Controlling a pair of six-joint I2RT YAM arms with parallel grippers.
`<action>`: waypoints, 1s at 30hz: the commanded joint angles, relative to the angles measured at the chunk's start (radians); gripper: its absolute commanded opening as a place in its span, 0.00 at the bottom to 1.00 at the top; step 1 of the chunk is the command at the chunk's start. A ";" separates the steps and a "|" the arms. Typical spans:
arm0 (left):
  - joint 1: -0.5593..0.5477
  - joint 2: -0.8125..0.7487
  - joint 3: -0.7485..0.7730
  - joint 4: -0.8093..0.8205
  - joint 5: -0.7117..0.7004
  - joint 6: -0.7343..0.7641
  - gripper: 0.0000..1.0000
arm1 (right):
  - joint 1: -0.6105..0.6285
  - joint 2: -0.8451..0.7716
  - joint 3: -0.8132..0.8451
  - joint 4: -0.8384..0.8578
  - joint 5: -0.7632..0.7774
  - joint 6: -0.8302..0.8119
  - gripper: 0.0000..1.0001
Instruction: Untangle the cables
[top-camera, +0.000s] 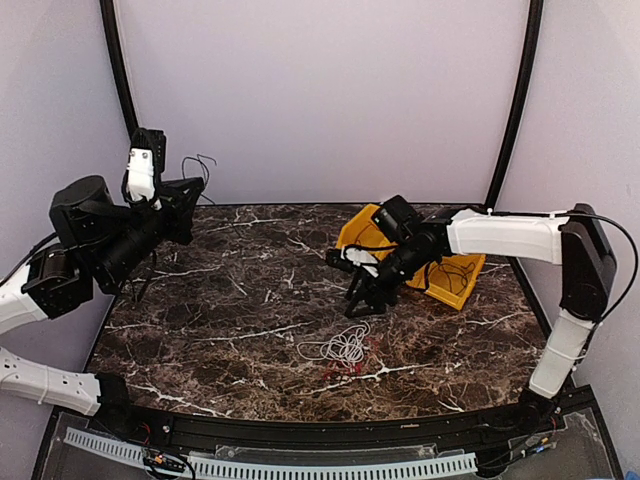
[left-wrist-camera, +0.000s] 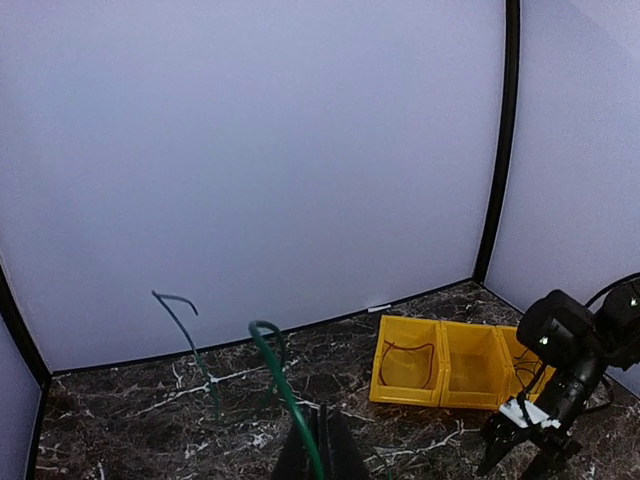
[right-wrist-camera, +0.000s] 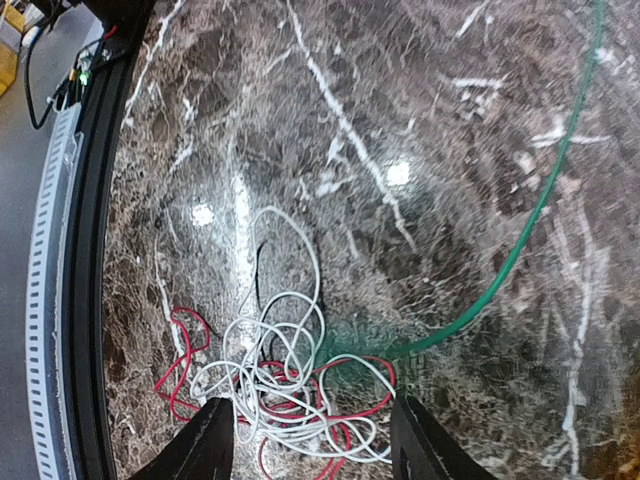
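The cables (top-camera: 343, 348) lie as a small tangle of white and red loops on the marble table, front centre. In the right wrist view the tangle (right-wrist-camera: 280, 385) also has a short black wire (right-wrist-camera: 258, 272). A green wire (right-wrist-camera: 520, 240) runs from the tangle up to the upper right. My right gripper (top-camera: 365, 298) hovers just behind and above the tangle, open and empty, its fingers either side of it (right-wrist-camera: 312, 405). My left gripper (top-camera: 188, 208) is raised at the far left, shut on the green wire (left-wrist-camera: 285, 385), whose free ends stick up above its fingers (left-wrist-camera: 322, 425).
A row of yellow bins (top-camera: 452, 280) stands at the back right behind the right arm. In the left wrist view, the left bin (left-wrist-camera: 405, 392) holds a thin red wire (left-wrist-camera: 383, 358). Black frame posts and white walls enclose the table (top-camera: 220, 310).
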 joint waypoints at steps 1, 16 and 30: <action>0.003 0.005 -0.086 0.061 0.042 -0.142 0.00 | -0.024 -0.079 0.045 -0.084 -0.030 -0.023 0.56; 0.017 0.182 -0.201 0.128 0.181 -0.356 0.00 | -0.028 -0.112 0.107 -0.045 -0.053 -0.011 0.55; 0.023 0.197 -0.213 0.144 0.160 -0.371 0.00 | 0.039 0.058 0.389 -0.044 -0.139 0.051 0.50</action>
